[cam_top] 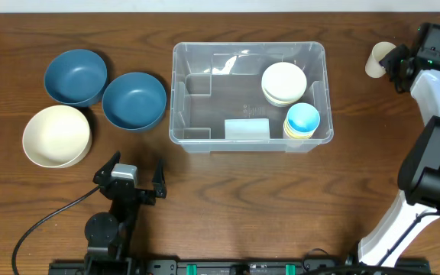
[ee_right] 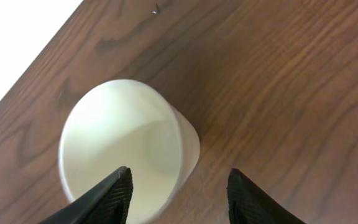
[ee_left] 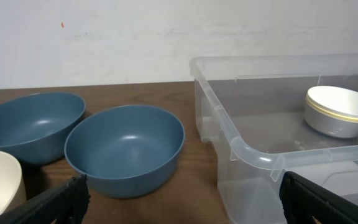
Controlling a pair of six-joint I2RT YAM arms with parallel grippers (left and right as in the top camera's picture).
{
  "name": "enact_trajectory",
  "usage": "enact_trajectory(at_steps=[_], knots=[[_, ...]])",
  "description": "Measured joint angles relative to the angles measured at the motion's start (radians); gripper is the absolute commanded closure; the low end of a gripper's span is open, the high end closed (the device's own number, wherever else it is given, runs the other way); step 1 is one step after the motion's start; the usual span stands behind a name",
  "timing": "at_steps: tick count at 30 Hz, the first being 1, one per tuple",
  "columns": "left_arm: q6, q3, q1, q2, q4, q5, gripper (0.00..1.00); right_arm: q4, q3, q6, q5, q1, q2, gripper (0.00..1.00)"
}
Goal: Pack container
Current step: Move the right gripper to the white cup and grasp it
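The left half of the container (cam_top: 220,99) lies bare; stacked cream bowls (cam_top: 284,82) and a blue-topped cup stack (cam_top: 303,119) fill its right. A blue bowl (cam_top: 134,100) stands just beside its left wall, and the bench (cam_top: 228,198) in front lies open.

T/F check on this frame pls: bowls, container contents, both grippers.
1. Two blue bowls sit on the table, outside the container. True.
2. The container is empty. False: it holds stacked cream bowls and a blue cup.
3. The left gripper grips a blue bowl. False: it is open and holds nothing.
4. The cream cup by the right gripper is outside the container. True.
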Motion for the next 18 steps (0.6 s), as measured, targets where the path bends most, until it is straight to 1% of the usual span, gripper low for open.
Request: enact_trajectory(at_steps=[4, 6, 9, 10, 13, 18], knots=[[0.0, 0.0, 0.0, 0.0, 0.0, 0.0, 0.02, 0.019, 0.0, 0.0, 0.002, -0.001, 0.051, 0.51], [0.0, 0.0, 0.0, 0.0, 0.0, 0.0, 0.02, 0.019, 0.0, 0.0, 0.002, -0.001, 0.074, 0.55], [0.0, 0.0, 0.0, 0.0, 0.0, 0.0, 0.02, 0.012, 0.0, -0.009, 0.003, -0.001, 0.098, 0.75], [0.0, 0.0, 0.0, 0.0, 0.0, 0.0, 0.02, 0.007, 0.0, -0.009, 0.003, -0.001, 0.101, 0.83], [0.0, 0.0, 0.0, 0.0, 0.0, 0.0, 0.02, -0.007, 0.0, -0.008, -0.005, -0.001, 0.101, 0.99], [0.0, 0.0, 0.0, 0.0, 0.0, 0.0, 0.02, -0.101, 0.032, -0.002, -0.023, -0.002, 0.091, 0.99]])
